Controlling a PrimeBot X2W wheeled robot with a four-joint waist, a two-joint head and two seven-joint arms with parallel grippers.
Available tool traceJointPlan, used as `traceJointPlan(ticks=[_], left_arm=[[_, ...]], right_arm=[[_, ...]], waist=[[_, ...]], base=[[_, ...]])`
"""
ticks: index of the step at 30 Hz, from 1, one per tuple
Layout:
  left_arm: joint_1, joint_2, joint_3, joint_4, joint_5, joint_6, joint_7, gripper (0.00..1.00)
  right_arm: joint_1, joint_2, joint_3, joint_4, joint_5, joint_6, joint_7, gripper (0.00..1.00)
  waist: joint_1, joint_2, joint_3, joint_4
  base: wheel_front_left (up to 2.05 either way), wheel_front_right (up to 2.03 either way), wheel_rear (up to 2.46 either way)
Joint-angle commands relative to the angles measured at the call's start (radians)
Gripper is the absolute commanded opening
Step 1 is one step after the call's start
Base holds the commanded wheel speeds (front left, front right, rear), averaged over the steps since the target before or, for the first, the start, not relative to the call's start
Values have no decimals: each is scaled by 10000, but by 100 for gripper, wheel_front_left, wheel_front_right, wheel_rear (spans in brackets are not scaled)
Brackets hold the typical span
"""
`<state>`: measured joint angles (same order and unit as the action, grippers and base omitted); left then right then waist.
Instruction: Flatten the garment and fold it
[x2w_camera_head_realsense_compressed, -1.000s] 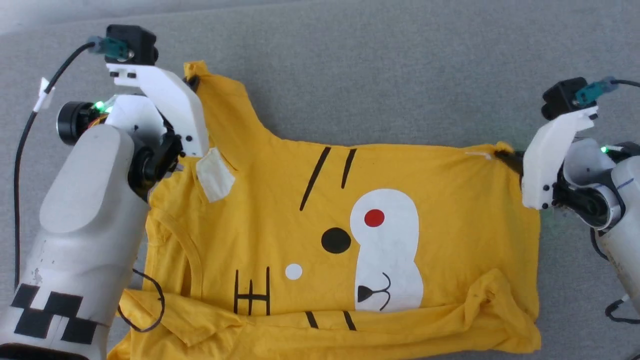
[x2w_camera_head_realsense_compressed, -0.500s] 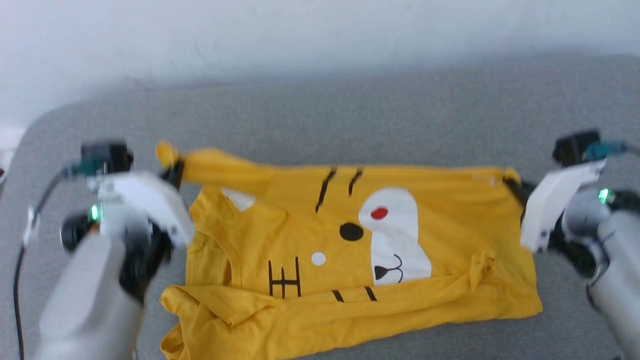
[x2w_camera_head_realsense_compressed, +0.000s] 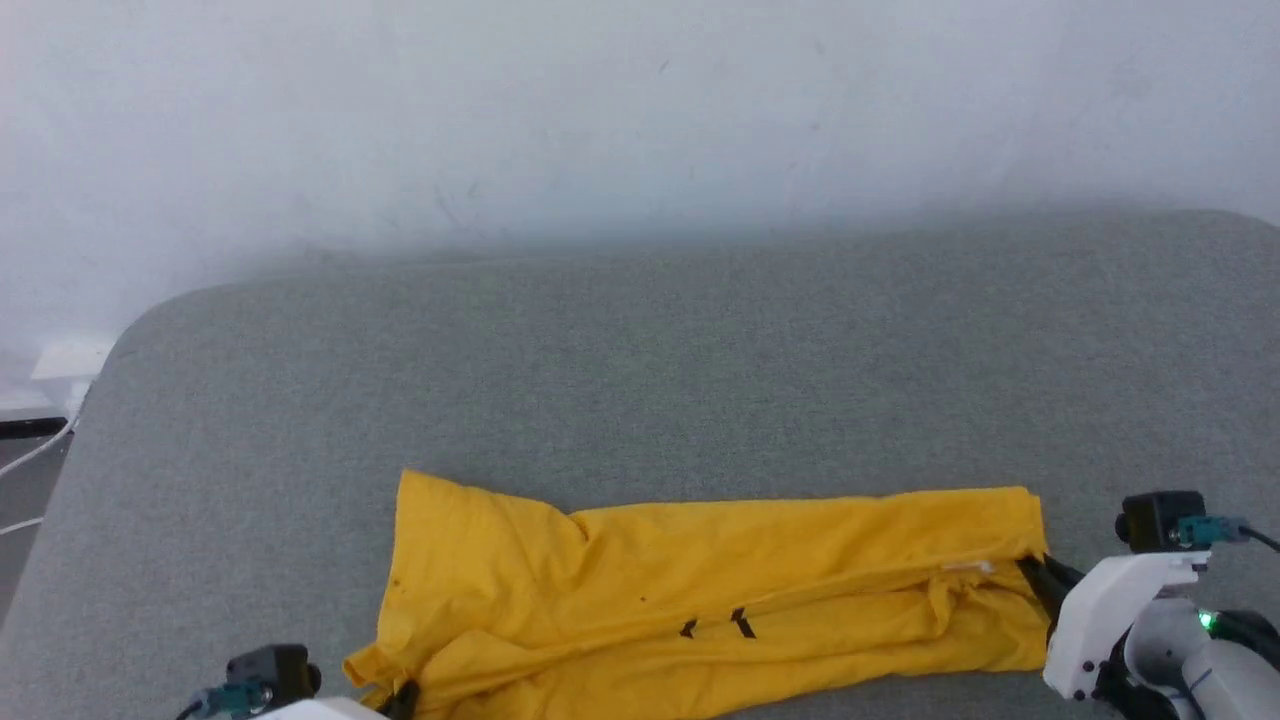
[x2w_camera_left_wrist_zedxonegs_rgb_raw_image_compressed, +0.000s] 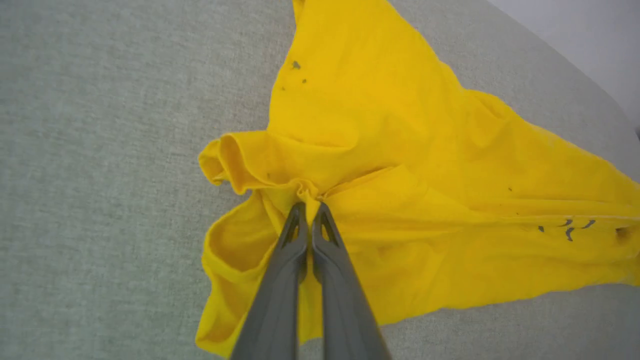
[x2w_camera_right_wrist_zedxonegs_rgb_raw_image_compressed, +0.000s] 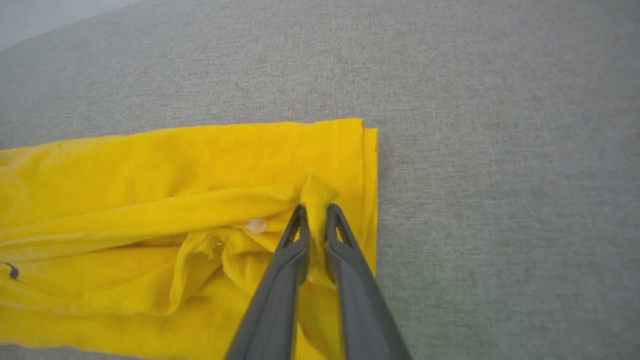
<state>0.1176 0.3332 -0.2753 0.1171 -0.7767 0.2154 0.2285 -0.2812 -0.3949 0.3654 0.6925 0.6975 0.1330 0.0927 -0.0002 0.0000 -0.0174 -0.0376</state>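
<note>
The garment (x2w_camera_head_realsense_compressed: 700, 590), a bright yellow T-shirt, lies doubled over into a long band near the front of the grey surface. Its plain side faces up and two small black marks (x2w_camera_head_realsense_compressed: 715, 627) show. My left gripper (x2w_camera_left_wrist_zedxonegs_rgb_raw_image_compressed: 310, 207) is shut on a bunched corner of the garment (x2w_camera_left_wrist_zedxonegs_rgb_raw_image_compressed: 400, 125) at its left end, and its fingertips (x2w_camera_head_realsense_compressed: 402, 697) peek in at the head view's bottom edge. My right gripper (x2w_camera_right_wrist_zedxonegs_rgb_raw_image_compressed: 316, 210) pinches a raised tuft at the right end of the garment (x2w_camera_right_wrist_zedxonegs_rgb_raw_image_compressed: 150, 165); its fingers (x2w_camera_head_realsense_compressed: 1040, 582) reach in from the lower right.
The grey padded surface (x2w_camera_head_realsense_compressed: 640, 380) stretches wide behind the shirt, with a rounded corner at the left. A white wall (x2w_camera_head_realsense_compressed: 640, 120) rises behind it. White cables (x2w_camera_head_realsense_compressed: 30, 455) hang off the left edge.
Both grippers have drawn the shirt's far corners toward me, folding it over so the face print is covered. The head camera has tilted up, so the whole picture has shifted.
</note>
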Motion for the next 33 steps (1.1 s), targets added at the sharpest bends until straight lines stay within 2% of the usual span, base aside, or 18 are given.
traceJointPlan(ticks=[1, 2, 3, 8, 11, 14, 18, 21, 27, 33], left_arm=[[158, -5, 19, -10, -107, 92, 7, 32], [278, -55, 2, 10, -171, 92, 23, 92], [364, -96, -25, 49, -193, 85, 1, 100], [501, -193, -89, 140, -8, -1, -537, 100], [469, -212, 24, 10, 316, -26, -1372, 100], [404, -196, 174, -161, 725, -39, -2375, 100], [132, -171, 458, -308, 1351, -78, -4015, 100], [-34, -146, 576, -440, 1913, -47, -4649, 100], [-525, -273, 885, -1267, 3425, -31, -4893, 100], [-612, -590, 1254, -1976, 4566, -270, -4899, 100]], right_arm=[[177, 45, -72, 58, -46, -23, -71, 94], [296, 86, -101, 71, -80, -23, -115, 100], [417, 129, -174, 65, -107, -23, -261, 100], [1193, 352, -560, -396, -290, -23, -1029, 100], [1704, 419, -976, -1118, -452, -23, -1455, 100], [2100, 413, -1546, -1972, -624, -23, -1428, 100], [2264, 304, -2451, -2765, -795, -23, -489, 100], [2130, 196, -3099, -2940, -897, -23, 561, 100], [1593, 157, -3907, -2670, -956, -23, 2545, 100], [833, 406, -3806, -2113, -755, -23, 4166, 100]], waist=[[2, 0, -105, -39], [2, 0, -132, -53], [2, 0, -191, -59], [2, 0, -408, -52], [2, 0, -568, -77], [2, 0, -685, -122], [2, 0, -716, -175], [2, 0, -659, -138], [2, 0, -260, 220], [2, 0, 271, 656]], base=[[0, 0, 0], [0, 0, 0], [0, 0, 0], [0, 0, 0], [0, 0, 0], [0, 0, 0], [0, 0, 0], [0, 0, 0], [0, 0, 0], [0, 0, 0]])
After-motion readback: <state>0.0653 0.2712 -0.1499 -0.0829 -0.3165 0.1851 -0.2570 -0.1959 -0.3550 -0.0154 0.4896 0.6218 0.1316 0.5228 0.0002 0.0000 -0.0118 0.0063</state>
